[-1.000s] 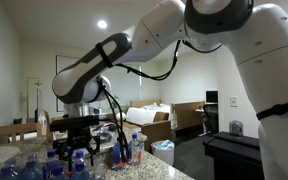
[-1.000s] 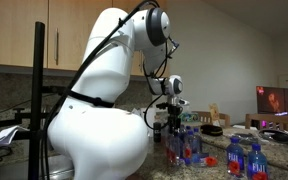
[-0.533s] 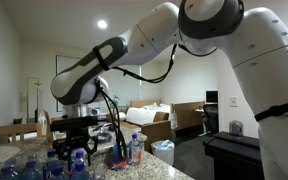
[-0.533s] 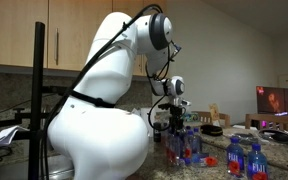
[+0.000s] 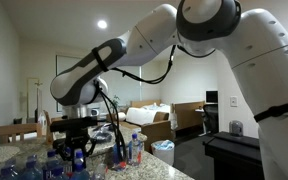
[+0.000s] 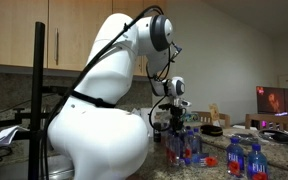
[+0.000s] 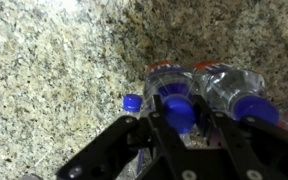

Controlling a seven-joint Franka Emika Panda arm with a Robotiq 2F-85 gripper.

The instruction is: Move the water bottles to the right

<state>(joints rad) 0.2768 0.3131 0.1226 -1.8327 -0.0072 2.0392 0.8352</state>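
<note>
In the wrist view my gripper (image 7: pixel 180 114) reaches down among the water bottles, its two black fingers (image 7: pixel 157 118) pressed against either side of one bottle's blue cap (image 7: pixel 179 103). That bottle (image 7: pixel 164 78) is clear, with a red label at its far end. A second bottle (image 7: pixel 229 86) lies right beside it, and a smaller blue cap (image 7: pixel 132 101) shows at its other side. In both exterior views the gripper (image 5: pixel 76 150) (image 6: pixel 174 126) sits low over a cluster of bottles (image 5: pixel 54 166) (image 6: pixel 189 146).
The bottles rest on a speckled granite counter (image 7: pixel 54 60). More bottles stand apart (image 5: pixel 134 148) (image 6: pixel 242 158). A white bin (image 5: pixel 164 150) stands past the counter's end, and a lit screen (image 6: pixel 274 100) with clutter before it (image 6: pixel 214 118) lies beyond.
The arm has stayed over the same cluster of bottles. The fingers look closer together than a second ago.
</note>
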